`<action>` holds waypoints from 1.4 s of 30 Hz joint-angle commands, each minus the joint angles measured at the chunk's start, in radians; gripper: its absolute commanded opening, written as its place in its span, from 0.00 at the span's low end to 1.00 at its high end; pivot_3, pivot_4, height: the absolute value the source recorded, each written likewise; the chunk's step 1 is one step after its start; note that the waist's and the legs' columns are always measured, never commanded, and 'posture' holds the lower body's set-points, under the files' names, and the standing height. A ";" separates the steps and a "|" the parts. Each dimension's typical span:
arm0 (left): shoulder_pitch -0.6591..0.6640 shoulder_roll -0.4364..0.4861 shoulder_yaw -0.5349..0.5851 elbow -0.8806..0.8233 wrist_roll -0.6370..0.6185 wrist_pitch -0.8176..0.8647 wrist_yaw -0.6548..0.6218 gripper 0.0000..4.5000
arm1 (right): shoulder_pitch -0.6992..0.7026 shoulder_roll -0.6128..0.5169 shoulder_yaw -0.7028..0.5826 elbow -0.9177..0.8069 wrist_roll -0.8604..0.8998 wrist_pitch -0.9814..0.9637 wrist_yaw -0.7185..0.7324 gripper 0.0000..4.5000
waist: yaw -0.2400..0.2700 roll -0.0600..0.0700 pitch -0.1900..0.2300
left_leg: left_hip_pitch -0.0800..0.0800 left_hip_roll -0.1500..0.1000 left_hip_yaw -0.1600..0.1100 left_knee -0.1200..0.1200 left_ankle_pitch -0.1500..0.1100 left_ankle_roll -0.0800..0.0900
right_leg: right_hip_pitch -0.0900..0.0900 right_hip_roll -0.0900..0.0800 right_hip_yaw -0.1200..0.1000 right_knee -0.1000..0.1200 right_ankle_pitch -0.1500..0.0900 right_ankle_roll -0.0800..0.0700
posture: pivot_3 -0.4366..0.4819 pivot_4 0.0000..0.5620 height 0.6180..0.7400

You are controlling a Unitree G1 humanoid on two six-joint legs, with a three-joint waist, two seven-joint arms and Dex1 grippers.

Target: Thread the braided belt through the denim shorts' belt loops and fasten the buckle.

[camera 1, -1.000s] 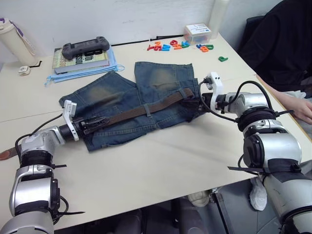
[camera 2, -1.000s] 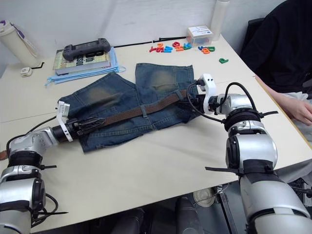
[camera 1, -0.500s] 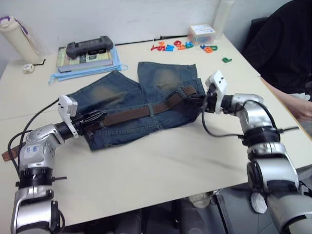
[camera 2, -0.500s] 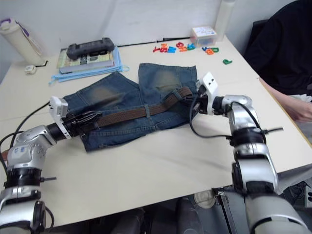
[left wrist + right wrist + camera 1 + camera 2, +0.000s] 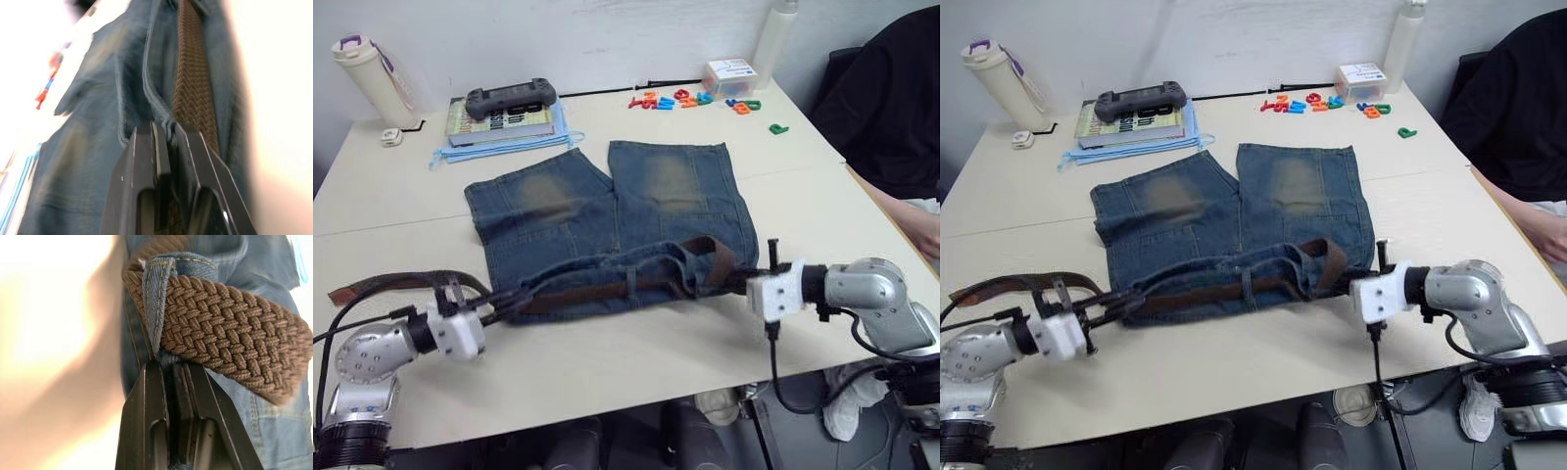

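The denim shorts (image 5: pixel 671 191) lie flat with the legs pointing away and the waistband lifted off the table near the front edge. The braided belt (image 5: pixel 597 294) runs along the waistband under a belt loop (image 5: pixel 154 308). Its loose tail (image 5: pixel 391 286) trails off to the left. My left gripper (image 5: pixel 504 305) is shut on the waistband's left end, pinching a denim edge beside the belt (image 5: pixel 193 93). My right gripper (image 5: pixel 736 284) is shut on the waistband's right end, gripping denim just under the loop. The buckle is hidden.
A game controller (image 5: pixel 509 98) on books, a bottle (image 5: pixel 372 78), coloured letters (image 5: pixel 680 98) and a white box (image 5: pixel 729 76) sit along the far edge. A person in black (image 5: pixel 901 98) sits at the right, one hand (image 5: pixel 930 230) by the table's edge.
Both grippers have drawn back toward the front edge, dragging the shorts away from the books. The waistband now hangs raised and bunched between them. The camera has shifted too.
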 commanded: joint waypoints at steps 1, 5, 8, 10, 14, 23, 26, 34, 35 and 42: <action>0.015 0.073 -0.045 0.210 0.051 -0.173 -0.013 0.05 | -0.030 -0.069 0.020 0.122 -0.131 -0.130 -0.075 0.00 | 0.000 0.000 0.000 | 0.001 0.000 0.001 0.000 0.000 0.001 | 0.000 0.001 0.001 0.000 0.000 0.000 | 0.48 0.27 0.79; -0.002 0.126 -0.117 0.356 0.105 -0.282 0.018 0.05 | -0.069 -0.093 0.061 0.174 -0.173 -0.188 -0.136 0.00 | -0.001 0.004 -0.002 | 0.006 0.001 0.007 -0.001 -0.002 0.003 | 0.003 0.002 0.006 0.001 0.000 0.001 | 0.48 0.27 0.79; -0.019 0.148 -0.161 0.419 0.131 -0.279 0.053 0.05 | -0.053 -0.128 0.082 0.137 -0.116 -0.169 -0.109 0.00 | -0.001 0.008 -0.005 | 0.008 0.002 0.010 -0.002 -0.002 0.003 | 0.003 0.006 0.009 0.001 0.000 0.001 | 0.48 0.27 0.79; -0.027 0.155 -0.184 0.427 0.128 -0.281 0.079 0.05 | -0.041 -0.144 0.091 0.108 -0.066 -0.132 -0.084 0.00 | -0.001 0.010 -0.006 | 0.008 0.003 0.011 -0.002 -0.003 0.004 | 0.003 0.007 0.010 0.001 0.000 0.001 | 0.48 0.27 0.79; -0.043 0.155 -0.228 0.408 0.131 -0.270 0.121 0.05 | 0.003 -0.202 0.091 -0.050 0.093 0.048 0.029 0.19 | 0.001 0.012 -0.007 | 0.008 0.004 0.011 -0.001 -0.004 0.007 | 0.003 0.007 0.011 0.002 0.001 0.001 | 0.48 0.27 0.79; -0.036 0.178 -0.281 0.368 0.086 -0.229 0.145 0.05 | 0.107 -0.319 0.030 -0.303 0.240 0.438 0.187 0.99 | 0.001 0.021 -0.013 | 0.010 0.009 0.011 -0.001 -0.008 0.006 | 0.005 0.009 0.012 0.001 0.001 0.001 | 0.48 0.27 0.79; 0.010 0.203 -0.302 0.270 -0.011 -0.154 0.122 0.05 | 0.086 -0.320 0.001 -0.370 0.278 0.569 0.204 0.99 | -0.003 0.021 -0.013 | 0.011 0.011 0.011 -0.001 -0.009 0.005 | 0.005 0.009 0.013 0.000 0.001 0.000 | 0.48 0.27 0.79; 0.331 0.425 -0.253 -0.295 -0.492 0.456 -0.062 0.05 | -0.102 -0.176 -0.008 -0.392 0.239 0.859 0.091 0.99 | -0.025 0.014 -0.008 | 0.007 0.020 0.010 0.000 -0.014 0.001 | 0.003 0.014 0.016 -0.003 0.000 -0.005 | 0.48 0.27 0.79; 0.356 0.435 -0.232 -0.332 -0.514 0.509 -0.071 0.05 | -0.107 -0.169 -0.003 -0.390 0.228 0.869 0.086 0.99 | -0.025 0.014 -0.008 | 0.006 0.020 0.010 0.000 -0.014 0.000 | 0.001 0.014 0.016 -0.004 -0.001 -0.006 | 0.48 0.27 0.79; 0.364 0.475 -0.079 -0.416 -0.696 0.959 -0.161 0.05 | -0.214 -0.020 0.030 -0.292 0.175 0.984 -0.004 0.99 | -0.026 0.007 -0.001 | 0.004 0.019 0.012 0.000 -0.014 0.000 | -0.001 0.016 0.014 -0.005 -0.001 -0.006 | 0.48 0.27 0.79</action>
